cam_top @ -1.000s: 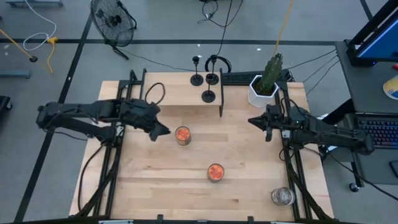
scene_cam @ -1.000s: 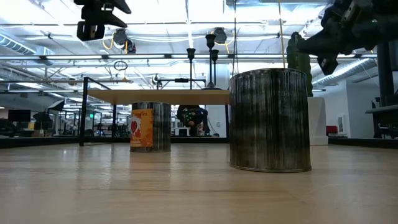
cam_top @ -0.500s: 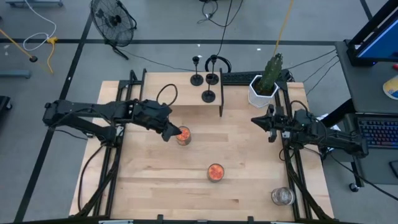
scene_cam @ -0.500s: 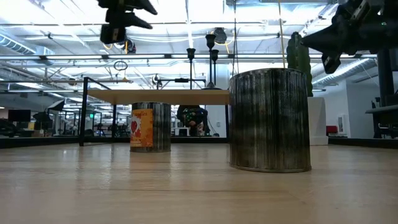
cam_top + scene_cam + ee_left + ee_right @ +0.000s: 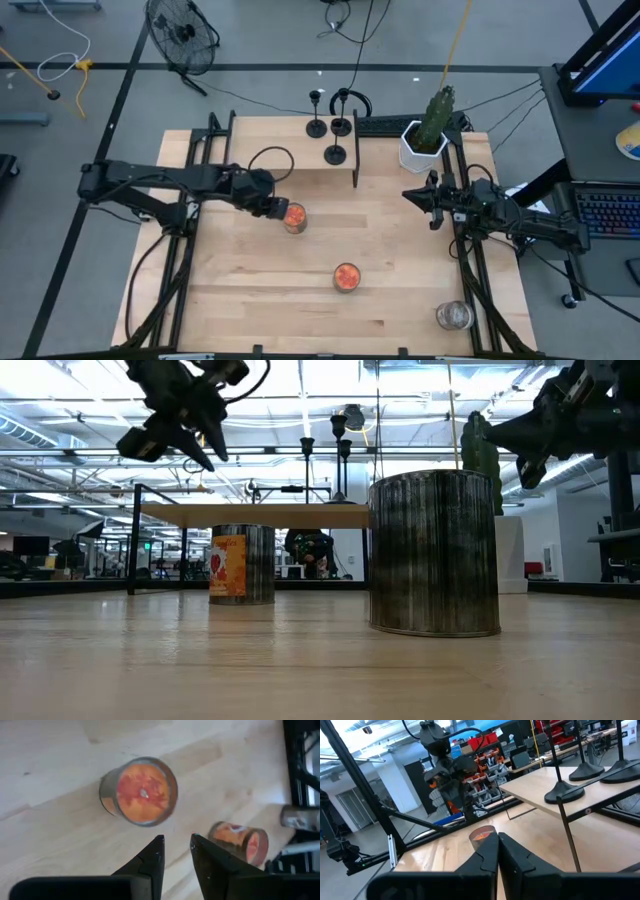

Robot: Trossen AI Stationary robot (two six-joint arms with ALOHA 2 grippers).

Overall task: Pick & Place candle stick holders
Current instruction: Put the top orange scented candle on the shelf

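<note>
Hovering, left gripper [image 5: 272,207]: above the desk [image 5: 400,290] beside one orange jar [image 5: 294,217]; jaws slightly apart.
Right gripper [image 5: 410,194]: desk's right edge; jaws together.
Candle stick holders [image 5: 336,153]: three, on raised shelf [image 5: 290,145]; tops cut off in right wrist view.
Orange jars: two.

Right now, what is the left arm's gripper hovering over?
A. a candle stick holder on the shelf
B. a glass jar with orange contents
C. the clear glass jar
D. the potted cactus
B: the left gripper hangs beside and above the orange-filled jar, as the left wrist view shows.
</note>
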